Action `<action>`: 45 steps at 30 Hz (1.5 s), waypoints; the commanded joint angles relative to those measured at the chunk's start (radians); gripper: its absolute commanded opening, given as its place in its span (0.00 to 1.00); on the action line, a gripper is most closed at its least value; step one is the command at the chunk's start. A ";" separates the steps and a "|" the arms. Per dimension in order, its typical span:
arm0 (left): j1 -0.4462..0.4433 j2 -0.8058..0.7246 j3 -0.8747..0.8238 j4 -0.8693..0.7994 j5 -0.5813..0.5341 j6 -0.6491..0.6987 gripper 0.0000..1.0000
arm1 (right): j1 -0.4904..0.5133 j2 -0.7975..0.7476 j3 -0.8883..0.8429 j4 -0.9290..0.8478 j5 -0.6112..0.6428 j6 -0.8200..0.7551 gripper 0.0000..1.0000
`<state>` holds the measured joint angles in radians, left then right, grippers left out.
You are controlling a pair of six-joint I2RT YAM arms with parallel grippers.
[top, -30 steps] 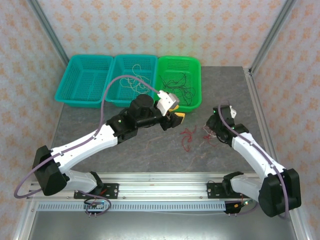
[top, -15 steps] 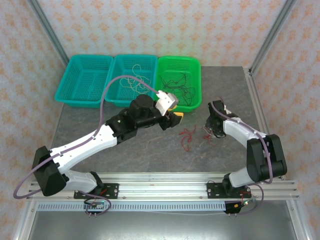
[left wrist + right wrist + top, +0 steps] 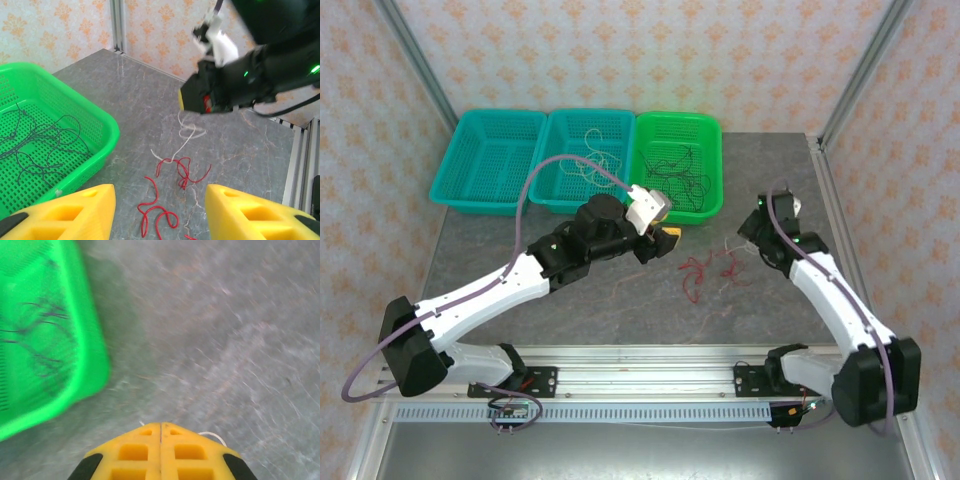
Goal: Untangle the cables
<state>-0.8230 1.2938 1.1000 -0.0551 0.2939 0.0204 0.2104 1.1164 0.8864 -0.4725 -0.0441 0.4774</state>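
Observation:
Loose red cables point(image 3: 696, 272) lie curled on the grey table; from the left wrist they show as one loop point(image 3: 182, 172) and a nearer curl point(image 3: 154, 216). A thin white cable point(image 3: 184, 131) hangs from my right gripper point(image 3: 194, 101) down onto the red loop. My right gripper point(image 3: 161, 425) is shut on the white cable, whose ends point(image 3: 212, 434) poke out beside the yellow fingers. From above, the right gripper point(image 3: 754, 226) hovers right of the red cables. My left gripper point(image 3: 160, 200) is open above the red cables, beside the green basket point(image 3: 107, 135).
Three baskets stand in a row at the back: a green basket point(image 3: 712, 178) with black cables point(image 3: 675, 165), a middle teal basket point(image 3: 552, 160) with white cables, and a left teal basket point(image 3: 460, 160). Frame posts rise at the table's far corners.
My right gripper has shut on the white cable and risen, pulling it up from the red cables. The left arm has barely moved.

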 commanded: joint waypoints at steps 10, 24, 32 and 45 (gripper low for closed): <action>-0.001 0.038 0.028 0.084 0.018 -0.041 0.53 | 0.016 -0.057 0.261 -0.066 -0.433 -0.109 0.00; 0.007 0.321 0.148 0.307 0.222 -0.180 0.71 | 0.146 -0.003 0.338 0.089 -0.544 0.070 0.00; 0.021 0.371 0.171 0.297 0.180 -0.242 0.00 | 0.160 -0.056 0.347 -0.089 -0.215 0.018 0.00; 0.087 0.256 0.030 0.379 0.233 -0.376 0.00 | -0.026 -0.190 0.128 0.014 -0.246 0.054 0.28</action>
<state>-0.7593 1.5894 1.1286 0.3103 0.5205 -0.3126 0.2012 0.9287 1.0641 -0.5674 -0.2192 0.5606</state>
